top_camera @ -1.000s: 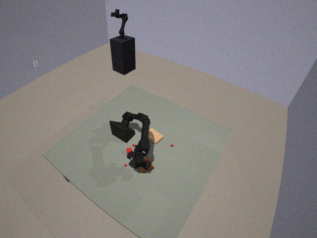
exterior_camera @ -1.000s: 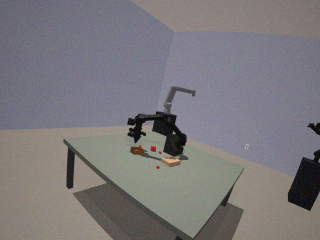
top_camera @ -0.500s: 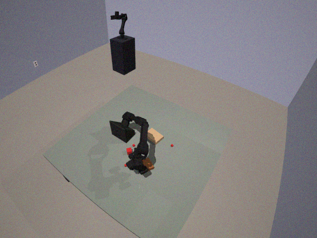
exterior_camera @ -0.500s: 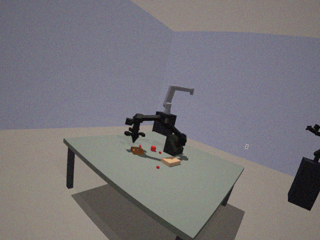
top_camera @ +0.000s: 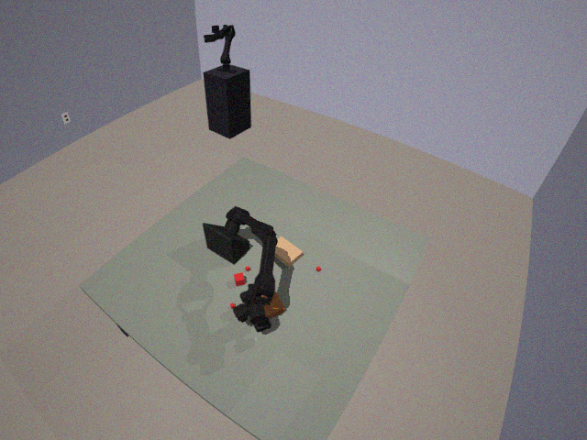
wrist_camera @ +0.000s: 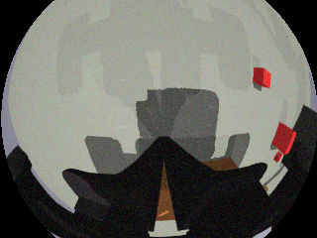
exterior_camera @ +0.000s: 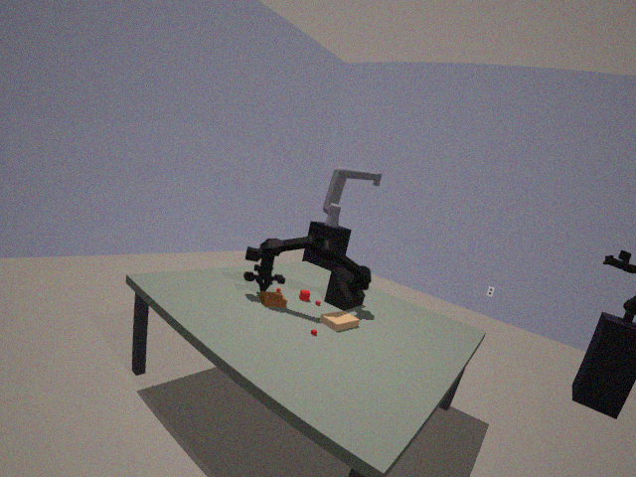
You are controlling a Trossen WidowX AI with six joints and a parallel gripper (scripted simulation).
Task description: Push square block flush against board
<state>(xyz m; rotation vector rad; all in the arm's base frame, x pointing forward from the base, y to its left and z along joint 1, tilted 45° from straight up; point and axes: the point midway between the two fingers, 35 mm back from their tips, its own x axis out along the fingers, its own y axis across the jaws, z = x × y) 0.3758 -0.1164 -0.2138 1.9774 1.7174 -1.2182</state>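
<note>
Pale blue-violet walls surround a grey-green table. Leftmost in the exterior view is a flat brown piece, straight-edged, with a shaded top and small lighter orange patches. To its right come a red cube and tinier red cubes, then a flat pale tan piece with crisp corners and a lighter top. Which piece is the square block and which the board, I cannot tell.

The brown piece's outline is partly covered by the arm from above. Open tabletop stretches from its outer side to the left table edge. Between brown and tan runs a strip of table crossed by the arm's shadow; the two are well apart, with no sides meeting or edges lined up. Beyond the tan piece, more bare surface extends right.

Closed, with nothing held, the gripper points down at the brown piece's left end in the exterior view. Contact cannot be made out. The tan piece lies well off to the right.
</note>
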